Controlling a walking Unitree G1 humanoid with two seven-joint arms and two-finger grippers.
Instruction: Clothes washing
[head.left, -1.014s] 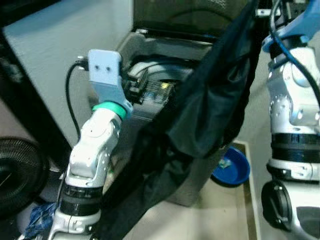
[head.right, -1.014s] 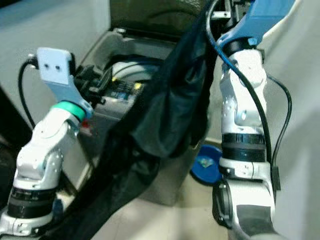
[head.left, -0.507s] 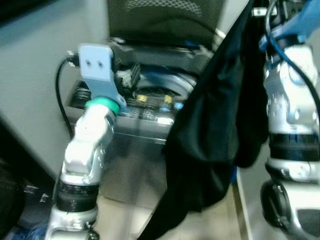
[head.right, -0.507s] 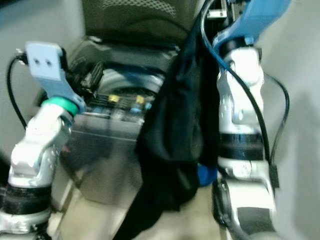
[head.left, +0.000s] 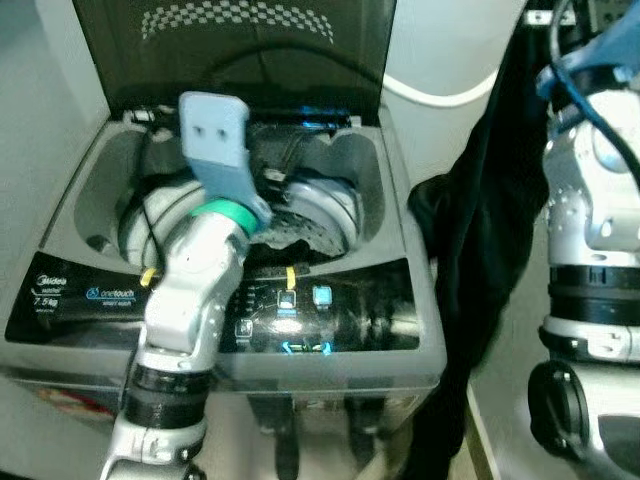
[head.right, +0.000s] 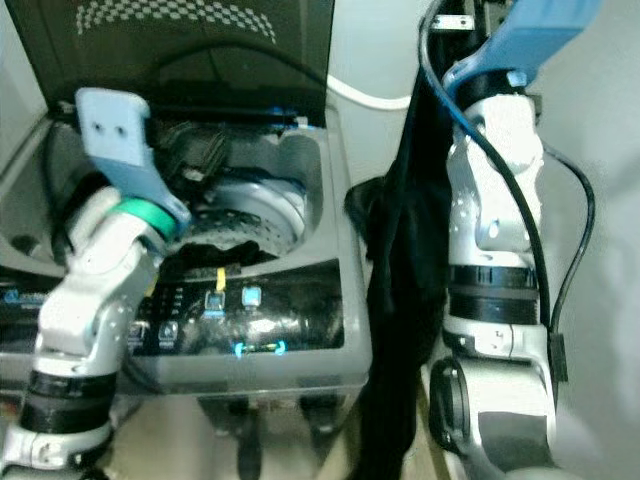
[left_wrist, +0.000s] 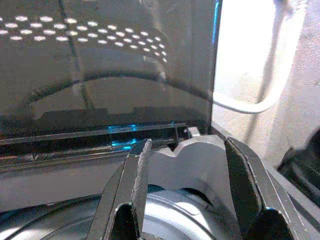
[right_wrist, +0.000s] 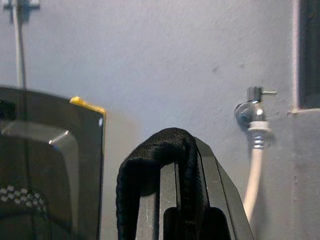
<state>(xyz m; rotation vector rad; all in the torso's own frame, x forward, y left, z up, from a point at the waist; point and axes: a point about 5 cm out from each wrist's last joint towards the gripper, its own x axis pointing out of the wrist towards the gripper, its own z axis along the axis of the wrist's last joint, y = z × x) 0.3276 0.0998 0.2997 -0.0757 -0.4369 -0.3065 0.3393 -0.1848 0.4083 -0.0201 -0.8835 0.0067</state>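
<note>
Right end effector (right_wrist: 187, 210) pinches a black garment (head.left: 470, 260) hanging beside the open washing machine (head.left: 400, 330); left end effector (left_wrist: 192, 192), fingers spread, hovers over the drum (head.left: 320, 205).

Garment (head.left: 470, 260) hangs right of washer (head.left: 380, 330)

**Black garment hanging beside open top-load washer**

Washing machine (head.left: 400, 330): grey top-loader, dark tinted lid (head.left: 250, 50) raised upright at the back. Drum (head.left: 310, 215) exposed, pale perforated wall visible. Front control panel (head.left: 300, 310) dark and glossy, blue indicators lit, two yellow stickers near its upper edge.

Black garment (head.left: 480, 230): dark fabric, suspended in a long vertical drape just beside the machine's right wall, outside the tub. One fold bulges towards the right rim. Its upper end is looped over the closed right gripper (right_wrist: 187, 165).
</note>
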